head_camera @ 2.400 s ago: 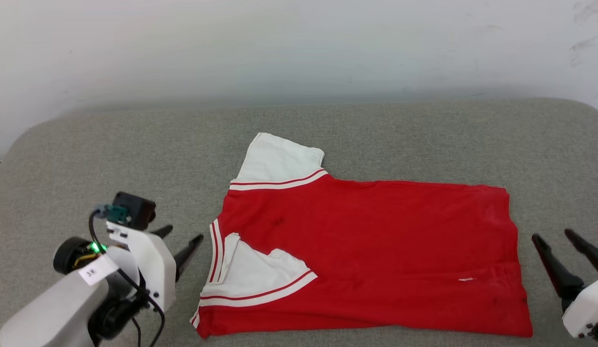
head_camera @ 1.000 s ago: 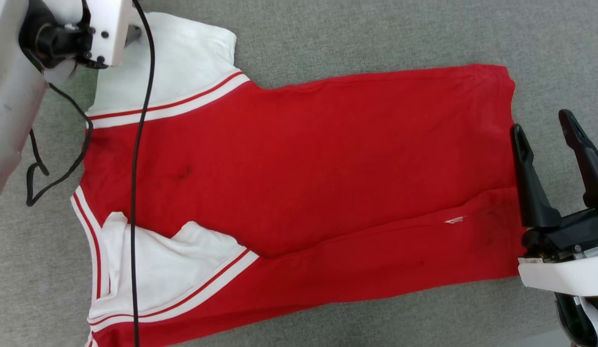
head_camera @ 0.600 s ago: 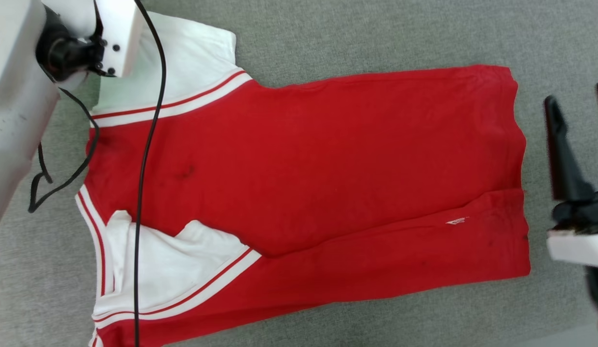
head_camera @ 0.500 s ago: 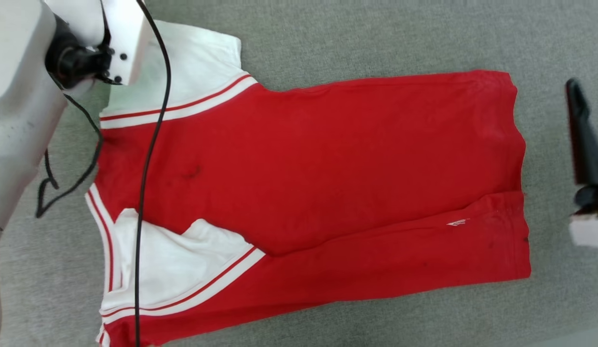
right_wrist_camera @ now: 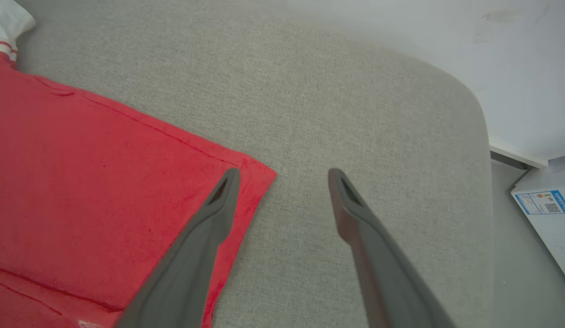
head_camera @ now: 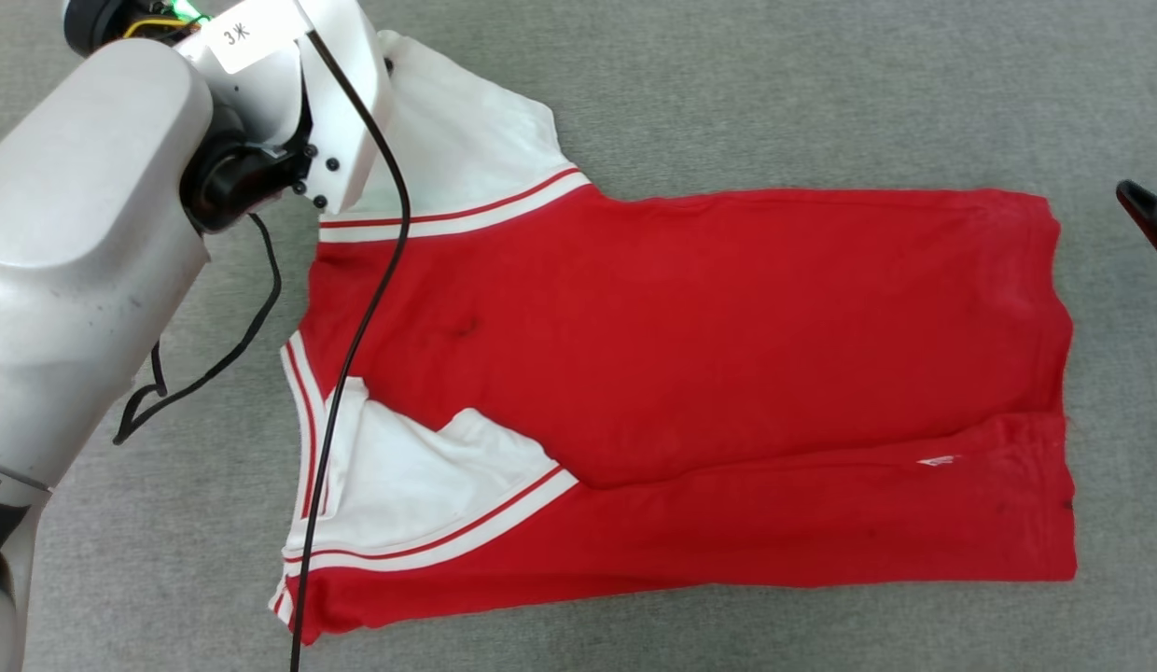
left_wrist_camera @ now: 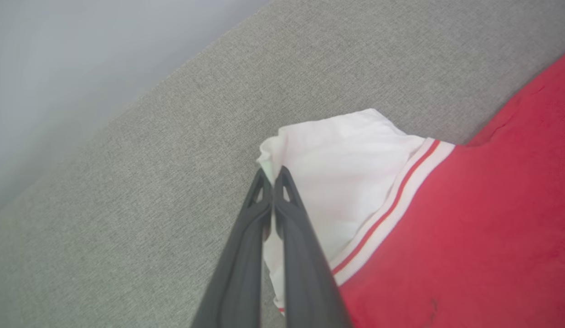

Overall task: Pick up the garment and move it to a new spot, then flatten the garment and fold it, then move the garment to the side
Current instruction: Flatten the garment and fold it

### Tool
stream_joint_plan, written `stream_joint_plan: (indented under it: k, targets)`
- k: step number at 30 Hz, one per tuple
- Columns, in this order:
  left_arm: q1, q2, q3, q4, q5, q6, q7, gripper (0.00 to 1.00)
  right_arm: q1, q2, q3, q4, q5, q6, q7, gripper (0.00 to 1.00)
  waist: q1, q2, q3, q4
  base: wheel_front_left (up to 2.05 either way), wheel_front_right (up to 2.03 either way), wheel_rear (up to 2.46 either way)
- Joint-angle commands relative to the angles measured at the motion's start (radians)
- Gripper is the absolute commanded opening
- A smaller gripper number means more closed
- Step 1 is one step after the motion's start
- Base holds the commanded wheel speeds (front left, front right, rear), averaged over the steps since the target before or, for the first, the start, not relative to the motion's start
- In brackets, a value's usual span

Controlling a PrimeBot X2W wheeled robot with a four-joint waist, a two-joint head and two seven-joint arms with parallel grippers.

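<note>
- The garment (head_camera: 728, 373) is lying spread on the grey cushion (head_camera: 821, 112), its long axis running across the robot from side to side: collar and sleeves are pointing to the robot's left, the hem to its right
- The far sleeve (head_camera: 466, 140) is sticking out flat and white away from the robot, while the near sleeve (head_camera: 420, 485) is lying folded in over the red body
- The left gripper (left_wrist_camera: 273, 175) is pinching the outer corner of the far sleeve: in the left wrist view its two fingers are pressing together with the white edge bunching at their tips
- The right gripper (right_wrist_camera: 285, 175) is hanging with its fingers spread wide and nothing between them, just at the far hem corner (right_wrist_camera: 259, 175); one finger is showing over the red corner, the other over bare cushion beside it
- So each arm is sitting at its own end of the shirt's far edge, the left one nearer the sleeve, the right one nearer the hem
- Judging from this, the step in hand is taking hold for the pick-up, and it is half done: the coming move is likely asking the right gripper to drop a little toward the robot's left, onto the corner, and close
- If only one end is being lifted, the soft knit is likely to drag and crumple
</note>
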Motion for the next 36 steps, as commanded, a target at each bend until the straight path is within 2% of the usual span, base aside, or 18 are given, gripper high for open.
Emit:
stream_joint_plan:
  k: [1,5,9,15,25,27,36]
  targets:
    - [0.014,0.003,0.001,-0.01,0.001,-0.001,-0.011,0.0,-0.035,-0.021,0.019,0.015,0.021,-0.001,0.042,1.0,0.0,0.0,-0.004,0.013,0.0,0.0,0.0]
    - [0.021,-0.001,0.0,-0.053,0.011,0.006,-0.04,0.0,-0.116,-0.07,0.102,0.087,0.083,-0.001,0.195,1.0,0.0,0.0,0.005,0.036,0.0,0.0,0.0]
    - [0.024,-0.002,-0.001,-0.103,0.019,0.018,-0.059,0.0,-0.214,-0.074,0.198,0.177,0.094,-0.001,0.286,1.0,0.0,0.0,0.027,0.065,0.0,0.0,0.0]
    - [0.017,-0.001,-0.001,-0.145,0.026,0.027,-0.072,0.0,-0.27,-0.048,0.276,0.285,0.078,-0.001,0.292,1.0,0.0,0.0,0.053,0.093,0.0,0.0,0.0]
    - [0.019,0.006,0.005,-0.171,0.029,0.032,-0.104,0.0,-0.249,0.0,0.44,0.469,0.108,-0.001,0.205,1.0,0.0,0.0,0.078,0.112,0.0,0.0,0.0]
    - [0.025,0.011,0.007,-0.166,0.026,0.031,-0.111,0.0,-0.262,0.0,0.454,0.48,0.114,-0.001,0.164,0.0,0.0,0.0,0.073,0.109,0.0,0.0,0.0]
    - [0.092,0.045,0.019,-0.179,0.008,0.045,-0.171,0.0,-0.296,-0.035,0.457,0.467,0.158,-0.001,-0.077,0.0,0.0,0.0,-0.005,0.095,0.0,0.0,0.0]
